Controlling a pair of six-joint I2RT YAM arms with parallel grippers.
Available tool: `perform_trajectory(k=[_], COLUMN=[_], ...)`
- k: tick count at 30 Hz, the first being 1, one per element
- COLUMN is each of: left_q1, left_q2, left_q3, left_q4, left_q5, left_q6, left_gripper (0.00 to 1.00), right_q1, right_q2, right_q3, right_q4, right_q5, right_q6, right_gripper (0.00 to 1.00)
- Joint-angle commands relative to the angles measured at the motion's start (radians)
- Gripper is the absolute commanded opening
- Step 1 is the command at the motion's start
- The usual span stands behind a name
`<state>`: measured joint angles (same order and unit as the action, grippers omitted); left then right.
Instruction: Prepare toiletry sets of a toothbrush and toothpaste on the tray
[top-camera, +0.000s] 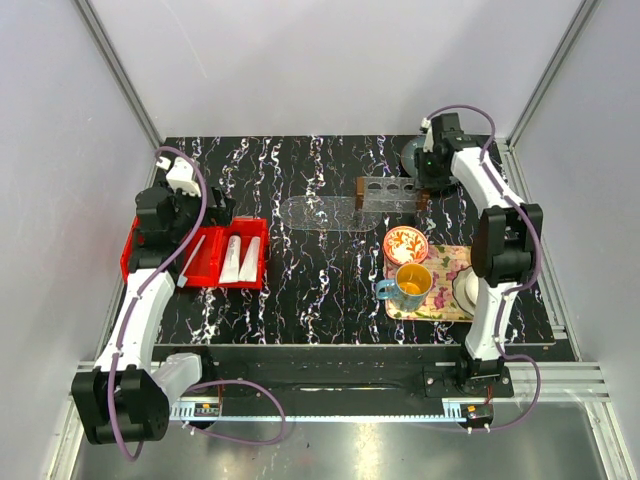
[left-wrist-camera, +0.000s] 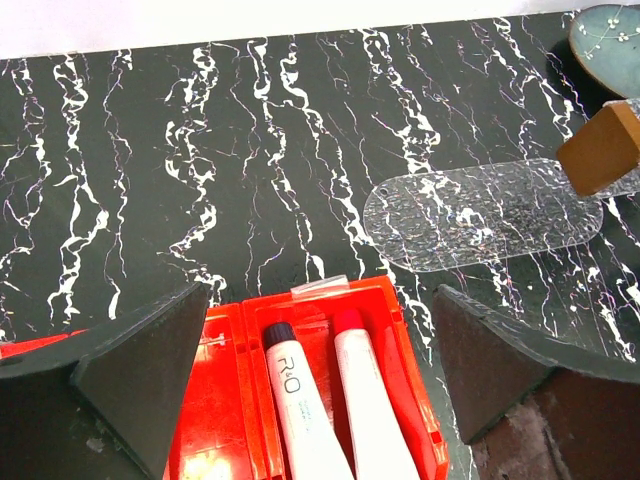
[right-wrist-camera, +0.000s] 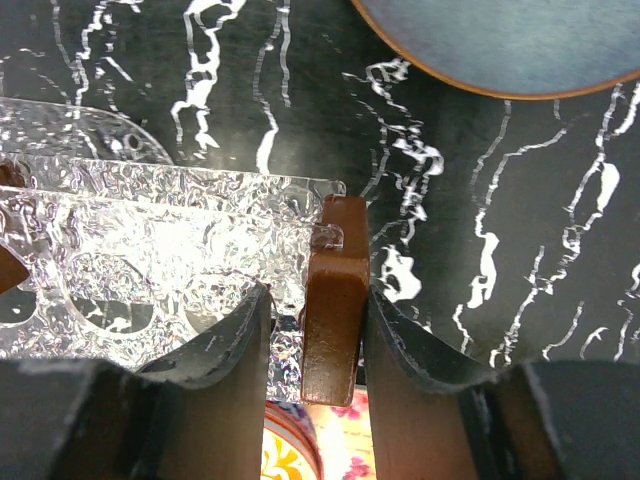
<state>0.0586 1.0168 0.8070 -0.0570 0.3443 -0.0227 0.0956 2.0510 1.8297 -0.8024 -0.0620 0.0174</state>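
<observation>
1. The left fingers (left-wrist-camera: 170, 350) are spread wide and hold nothing. They hang over the red bin (left-wrist-camera: 395, 345) at the left of the bench (left-wrist-camera: 200, 170).
2. Two toothpaste tubes (left-wrist-camera: 335, 410) lie side by side in the bin's right compartment, caps toward the back of the bench. The toothbrush (top-camera: 192, 260) lies aslant in the next compartment.
3. The tray (left-wrist-camera: 485, 215) sits bare mid-bench, close to the bin, so no set is made yet.
4. The right fingers (right-wrist-camera: 235, 340) are closed on the brown wooden end post of a clear-shelved rack (right-wrist-camera: 335, 290). The rack is held up over the tray's right end and is moving.
5. Risk: if the rack is carried too low, it could catch the tray's edge and slide or tip that light plate.
6. Risk: the rack has a blue dish (right-wrist-camera: 520, 40) behind it and the floral tray (top-camera: 432, 300) of crockery in front, so a wide swing could knock either.
7. Risk: the tubes nearly touch, so wide-open fingers coming straight down may pinch both or jam against the bin wall.
8. Risk: the thin toothbrush could roll or slip out of a grip.
</observation>
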Motion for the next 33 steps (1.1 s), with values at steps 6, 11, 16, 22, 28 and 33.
perform_trajectory(k=[6,11,16,22,28,33], left_q1=[-0.005,-0.006,-0.005,-0.006,-0.006,-0.006], left_q2=[0.012,0.017,0.017,0.012,0.002,-0.003], left_q3=[0.001,0.001,-0.002,-0.005,-0.011,-0.017], left_q4=[0.052,0.052,0.052,0.052,0.052,0.054], left_q5=[-0.033,-0.044,-0.054,-0.054,-0.053,-0.053], left_q6=[0.017,0.017,0.017,0.017,0.017,0.017], left_gripper=[0.99,0.99,0.99,0.99,0.99,0.99], right_q1=[0.110,0.147,0.188,0.222,0.240,0.247], right_q2=[-0.015,0.004,0.029,0.058,0.078,0.093], right_q3=[0.062,0.068,0.086,0.103,0.102,0.111], right_q4=[0.088,0.108,0.114,0.120,0.126,0.126], right_q5=[0.051,0.056,0.082,0.106,0.108,0.106], right_q6=[0.113,0.165,0.188,0.205,0.231,0.246], right_gripper=[0.00,0.00,0.00,0.00,0.00,0.00])
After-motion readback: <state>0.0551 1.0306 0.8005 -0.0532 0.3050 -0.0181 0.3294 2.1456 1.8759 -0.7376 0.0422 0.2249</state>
